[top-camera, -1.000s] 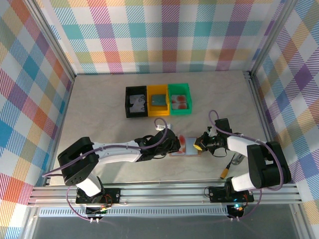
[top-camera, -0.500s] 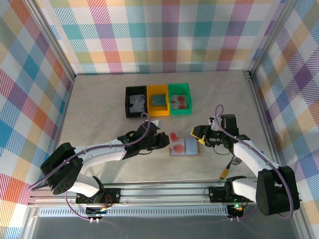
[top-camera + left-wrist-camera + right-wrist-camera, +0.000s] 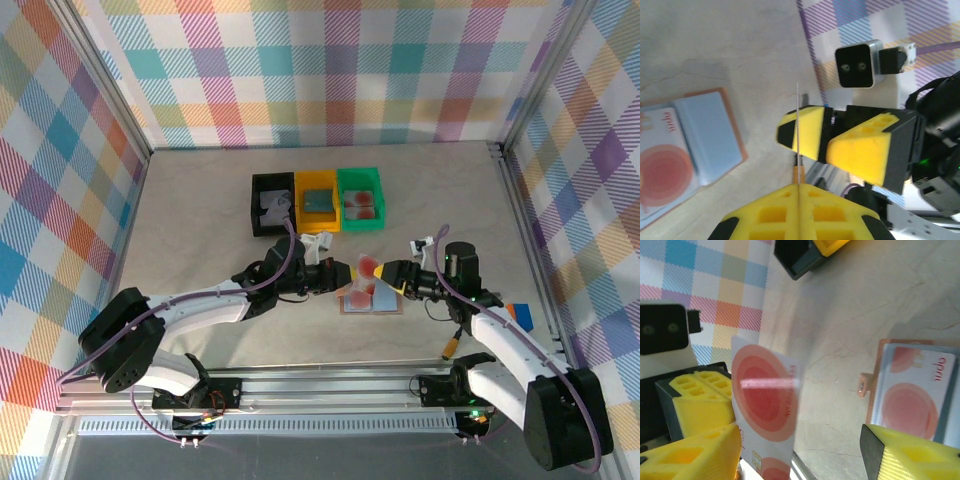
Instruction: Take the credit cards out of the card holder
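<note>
The card holder (image 3: 372,299) lies open on the table, reddish-brown rim and grey-blue pockets; in the left wrist view the card holder (image 3: 705,142) still has a pale card with a red spot (image 3: 662,170) in it. My left gripper (image 3: 340,277) is shut on another red-spot credit card (image 3: 368,267), held above the holder. From the left wrist, this card (image 3: 797,117) shows edge-on, coming out of the shut gripper (image 3: 799,186). My right gripper (image 3: 392,279) is open just right of the card. In the right wrist view the card (image 3: 765,400) stands beside one finger (image 3: 695,457) of the open gripper (image 3: 800,440).
Black (image 3: 273,203), yellow (image 3: 317,200) and green (image 3: 360,198) bins stand in a row behind the holder, each with something inside. A small blue and orange block (image 3: 519,313) lies by the right arm. Checked walls enclose the table.
The left gripper has lifted the red-spot card higher. The right gripper has opened and moved off the holder's right edge.
</note>
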Action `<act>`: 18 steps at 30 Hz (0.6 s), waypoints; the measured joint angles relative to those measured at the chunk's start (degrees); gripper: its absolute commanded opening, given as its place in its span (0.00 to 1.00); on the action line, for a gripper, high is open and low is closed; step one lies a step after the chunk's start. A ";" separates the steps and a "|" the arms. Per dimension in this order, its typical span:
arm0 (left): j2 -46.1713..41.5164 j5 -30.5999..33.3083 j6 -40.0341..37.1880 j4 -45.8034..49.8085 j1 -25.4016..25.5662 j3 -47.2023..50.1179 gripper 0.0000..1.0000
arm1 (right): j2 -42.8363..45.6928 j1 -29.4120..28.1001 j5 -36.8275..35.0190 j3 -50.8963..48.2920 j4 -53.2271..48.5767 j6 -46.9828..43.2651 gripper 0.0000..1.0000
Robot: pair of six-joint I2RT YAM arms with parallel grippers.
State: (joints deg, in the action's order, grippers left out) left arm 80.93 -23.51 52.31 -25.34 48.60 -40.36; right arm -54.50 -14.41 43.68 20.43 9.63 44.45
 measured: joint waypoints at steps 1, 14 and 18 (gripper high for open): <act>0.17 -0.26 0.61 -1.07 0.00 0.22 0.00 | 0.44 -0.39 0.00 -0.24 0.61 0.11 0.65; 1.27 -2.40 4.52 -7.98 0.74 1.68 0.00 | 4.76 -3.34 -0.07 -1.79 4.57 0.79 0.52; 2.14 -2.62 5.16 -8.98 1.16 1.70 0.00 | 6.01 -3.96 -0.13 -1.81 4.76 1.16 0.45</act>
State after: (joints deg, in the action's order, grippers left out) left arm 83.07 -26.13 57.47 -34.33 49.76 -38.65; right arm -48.49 -18.37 43.55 18.61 14.39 45.60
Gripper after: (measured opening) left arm 0.049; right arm 0.480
